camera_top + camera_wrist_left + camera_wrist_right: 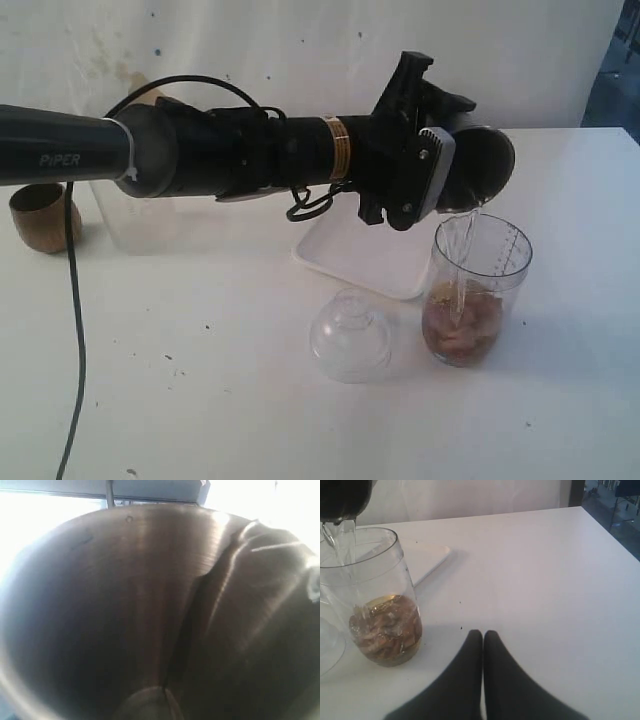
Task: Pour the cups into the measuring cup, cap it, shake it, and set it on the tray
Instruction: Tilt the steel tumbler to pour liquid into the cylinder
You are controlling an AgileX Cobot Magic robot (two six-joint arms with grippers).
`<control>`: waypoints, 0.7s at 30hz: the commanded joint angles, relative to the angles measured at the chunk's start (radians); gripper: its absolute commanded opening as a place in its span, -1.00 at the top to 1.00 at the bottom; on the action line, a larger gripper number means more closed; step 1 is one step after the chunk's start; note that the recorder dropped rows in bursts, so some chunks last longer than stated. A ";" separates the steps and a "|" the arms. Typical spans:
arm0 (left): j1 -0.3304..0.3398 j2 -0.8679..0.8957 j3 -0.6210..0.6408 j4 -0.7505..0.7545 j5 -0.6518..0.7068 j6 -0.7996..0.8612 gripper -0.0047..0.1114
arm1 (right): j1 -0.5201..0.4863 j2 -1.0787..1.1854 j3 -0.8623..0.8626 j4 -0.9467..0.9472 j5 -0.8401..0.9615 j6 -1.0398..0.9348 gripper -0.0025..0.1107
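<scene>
My left gripper (452,150) is shut on the steel tumbler (485,165), which lies tipped over the measuring cup (478,290). A thin clear stream (463,245) runs from the tumbler's rim into the cup. The measuring cup stands upright on the table with brown pieces and liquid at its bottom (385,627). In the left wrist view the tumbler's steel wall (125,605) fills the frame and hides the fingers. My right gripper (483,635) is held shut and empty well above the table, beside the measuring cup (375,580). The white tray (350,262) lies behind the cup.
A clear dome lid (350,337) sits on the table just left of the measuring cup. The brown wood-look cup (45,215) stands at the far left, with the frosted translucent cup (135,218) partly hidden behind my left arm. The table's right edge (615,540) is near.
</scene>
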 commanded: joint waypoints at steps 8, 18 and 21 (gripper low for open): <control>-0.001 -0.016 -0.011 -0.031 -0.023 -0.050 0.92 | 0.005 -0.005 0.001 0.000 -0.002 0.001 0.96; -0.001 -0.016 -0.011 -0.031 -0.023 -0.397 0.92 | 0.005 -0.005 0.001 0.000 -0.002 0.001 0.96; -0.001 -0.016 -0.011 -0.031 -0.023 -0.584 0.92 | 0.005 -0.005 0.001 0.000 -0.002 0.001 0.96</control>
